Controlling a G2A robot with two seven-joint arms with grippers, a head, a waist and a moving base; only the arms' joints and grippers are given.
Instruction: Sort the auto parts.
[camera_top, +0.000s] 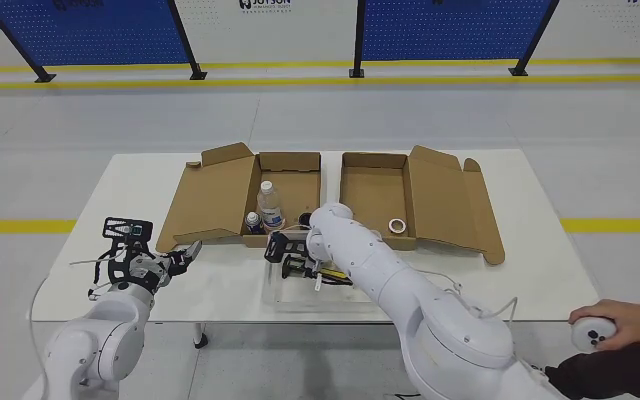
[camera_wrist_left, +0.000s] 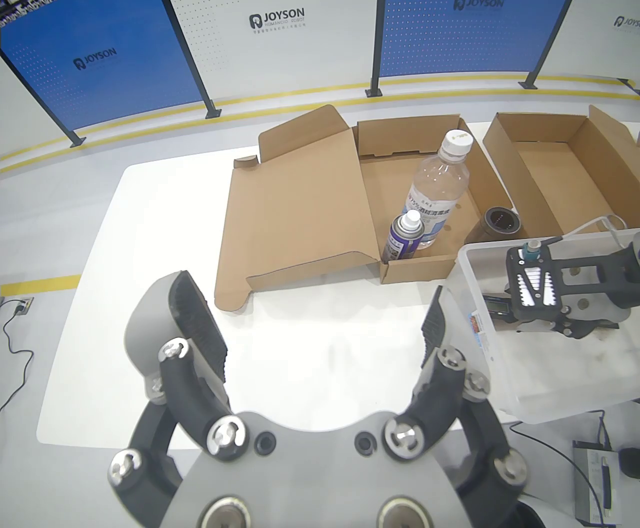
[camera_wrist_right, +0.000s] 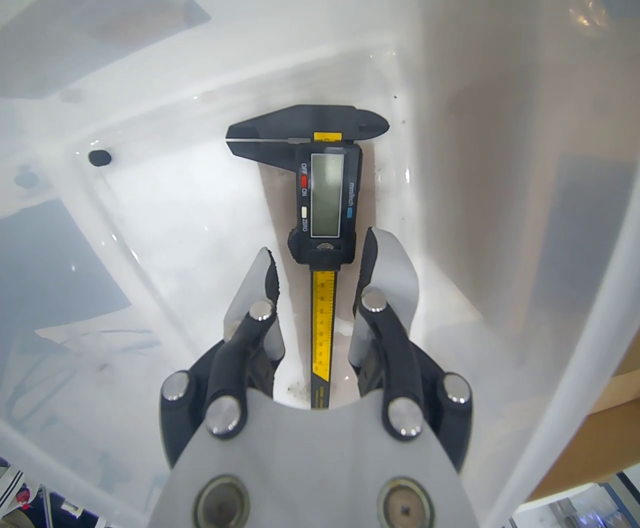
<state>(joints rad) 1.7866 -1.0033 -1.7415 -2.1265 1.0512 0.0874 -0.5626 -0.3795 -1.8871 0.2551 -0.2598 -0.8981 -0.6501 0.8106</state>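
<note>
Right gripper (camera_wrist_right: 320, 252) sits low inside the clear plastic bin (camera_wrist_right: 505, 210). Its jaws are parted and straddle the black digital caliper with yellow scale beam (camera_wrist_right: 326, 195) — neither pad visibly touches it yet. The caliper lies flat on the bin floor, display up, close beside one wall. Left gripper (camera_wrist_left: 310, 295) hangs above the white table (camera_wrist_left: 150, 210), jaws spread wide and empty.

Step in hand, as judged: closing on the caliper.
- The beam is thin and flat, so take the pads right down to the floor before closing.
- Close square across the beam, just behind the display body — the head end looks heavier and may dip if gripped far back.
- Lift straight up to clear the near wall.

The open brown cardboard box (camera_wrist_left: 415, 145) beyond the bin already holds a clear plastic bottle (camera_wrist_left: 440, 190) and a small spray can (camera_wrist_left: 402, 240).
</note>
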